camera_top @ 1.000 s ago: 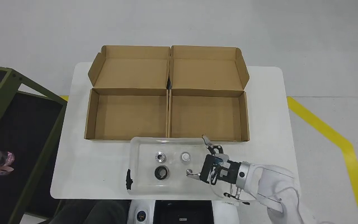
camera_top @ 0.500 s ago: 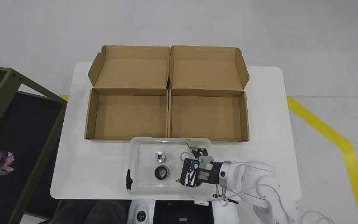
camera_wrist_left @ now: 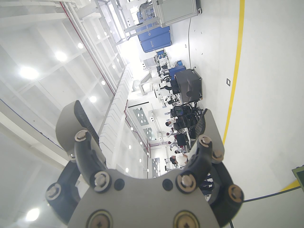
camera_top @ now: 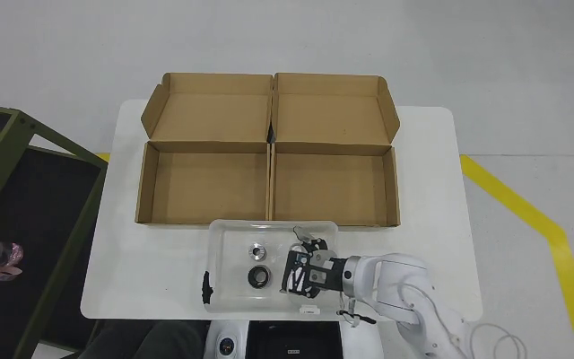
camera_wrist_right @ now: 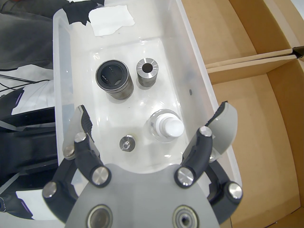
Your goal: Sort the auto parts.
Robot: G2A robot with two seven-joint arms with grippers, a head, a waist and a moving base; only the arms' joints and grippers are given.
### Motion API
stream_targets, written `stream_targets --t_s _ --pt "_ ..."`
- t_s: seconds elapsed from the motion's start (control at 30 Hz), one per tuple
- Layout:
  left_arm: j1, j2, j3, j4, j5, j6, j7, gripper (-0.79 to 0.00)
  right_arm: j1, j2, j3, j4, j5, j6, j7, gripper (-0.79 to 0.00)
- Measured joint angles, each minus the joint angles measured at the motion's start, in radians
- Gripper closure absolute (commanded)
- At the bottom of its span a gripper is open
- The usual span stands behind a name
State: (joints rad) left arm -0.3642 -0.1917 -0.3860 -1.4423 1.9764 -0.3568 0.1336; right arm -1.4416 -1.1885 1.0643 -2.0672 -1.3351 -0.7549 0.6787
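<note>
A clear plastic bin (camera_wrist_right: 55,48) holds a black cylindrical bearing (camera_wrist_right: 114,79), a silver bushing (camera_wrist_right: 147,72), a small clear bottle with a white cap (camera_wrist_right: 167,126) and a small metal nut (camera_wrist_right: 127,144). My right gripper (camera_wrist_right: 154,112) hangs open just above the bin, its fingers either side of the bottle and nut, holding nothing. From above, this gripper (camera_top: 292,262) is over the bin's (camera_top: 215,226) right half, beside the bushing (camera_top: 258,250) and bearing (camera_top: 259,276). My left gripper (camera_wrist_left: 141,110) is open and empty, pointing away from the table into the room.
Two open cardboard boxes (camera_top: 204,187) (camera_top: 334,188) stand side by side just behind the bin, with their lids folded back. The near box (camera_wrist_right: 249,119) lies right beside the bin's long wall. A paper label and black tape (camera_wrist_right: 80,10) mark the bin's far end.
My right gripper has moved left from the bin's right end to over its inside, staying open. The parts have not moved.
</note>
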Motion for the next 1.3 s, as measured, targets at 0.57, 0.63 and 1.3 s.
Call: stream_targets --t_s 0.57,0.63,1.3 --pt "0.000 0.000 0.000 0.000 0.000 0.000 0.000 -0.785 0.051 0.010 -0.020 0.062 0.016 0.028 0.016 -0.385" --pt "0.000 0.000 0.000 0.000 0.000 0.000 0.000 -0.785 0.057 0.010 -0.023 0.067 0.012 0.034 0.019 -0.363" --pt "0.000 0.000 0.000 0.000 0.000 0.000 0.000 -0.785 0.064 0.026 -0.019 0.016 0.019 0.032 -0.019 0.000"
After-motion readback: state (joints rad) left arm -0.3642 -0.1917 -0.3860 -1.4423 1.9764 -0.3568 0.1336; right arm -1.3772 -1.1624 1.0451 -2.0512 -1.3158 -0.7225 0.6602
